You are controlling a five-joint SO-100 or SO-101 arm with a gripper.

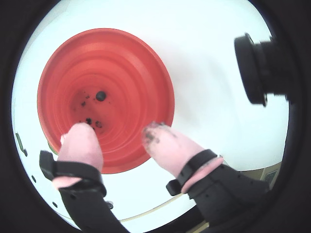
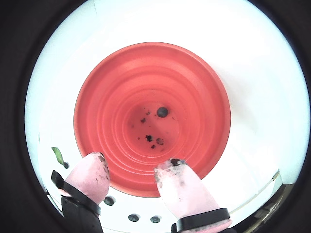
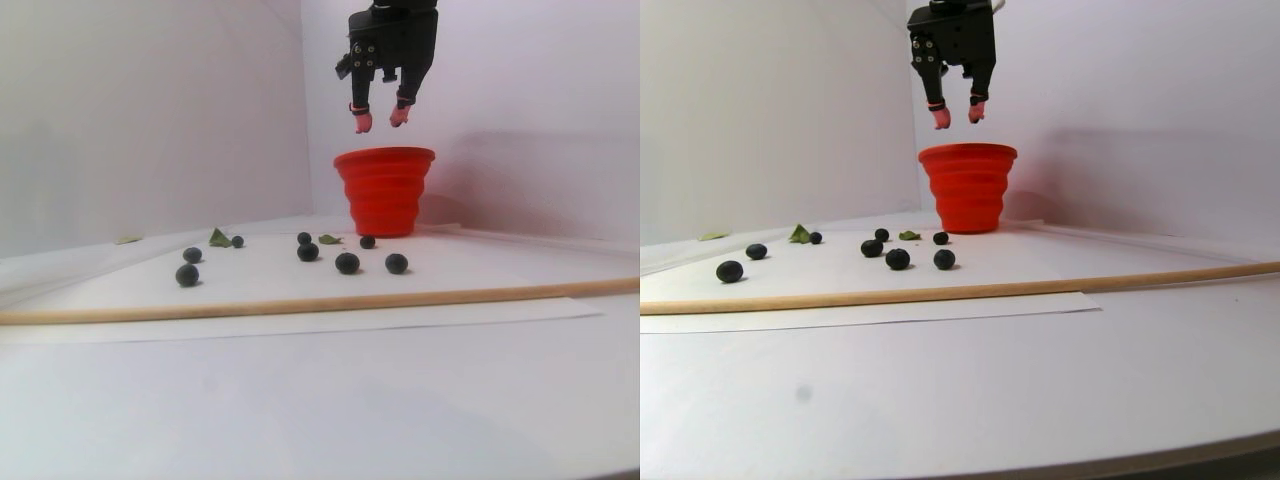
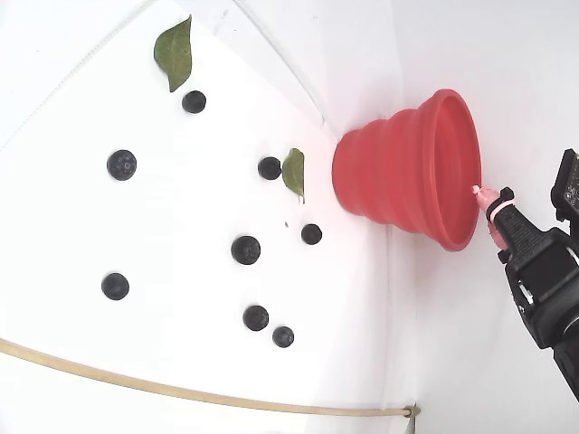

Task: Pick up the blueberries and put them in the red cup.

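Eight loose blueberries; one red cup

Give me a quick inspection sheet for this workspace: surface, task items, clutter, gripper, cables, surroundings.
Surface: white table, clean apart from the items below.
Red cup: upright near the back wall; one whole blueberry and dark stains at its bottom.
Blueberries on table: eight count in the fixed view, e.g., scattered in front of the cup.
Clutter: green leaves among the berries; thin wooden stick lying across the front.
Gripper: open, empty, hanging above the cup; pink fingertips berry-stained.
Cables: nothing seen.
Surroundings: plain white walls.
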